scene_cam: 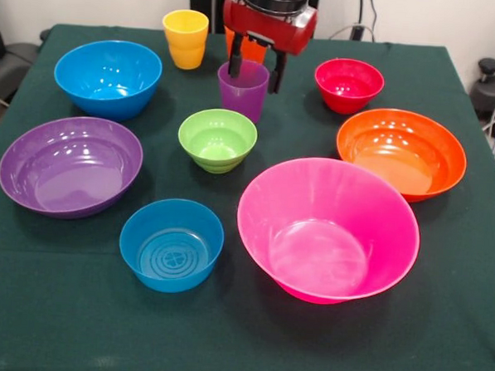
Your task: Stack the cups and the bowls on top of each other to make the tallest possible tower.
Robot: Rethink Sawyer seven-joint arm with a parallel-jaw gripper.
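Observation:
My gripper (255, 73) is open and low over the purple cup (244, 94), which stands upright behind the green bowl (217, 139). One finger is over the cup's mouth and the other is just outside its right side. I cannot tell whether they touch it. The orange cup (248, 48) stands behind the gripper, mostly hidden. The yellow cup (185, 38) stands at the back left. The red bowl (348, 84) is at the back right and the small blue bowl (171, 244) at the front. All of them stand apart; nothing is stacked.
The mid-sized blue bowl (108, 77) and purple bowl (70, 164) are on the left. The orange bowl (401, 152) is on the right, and the large pink bowl (328, 229) is at the front right. All rest on a dark green tablecloth (439, 328).

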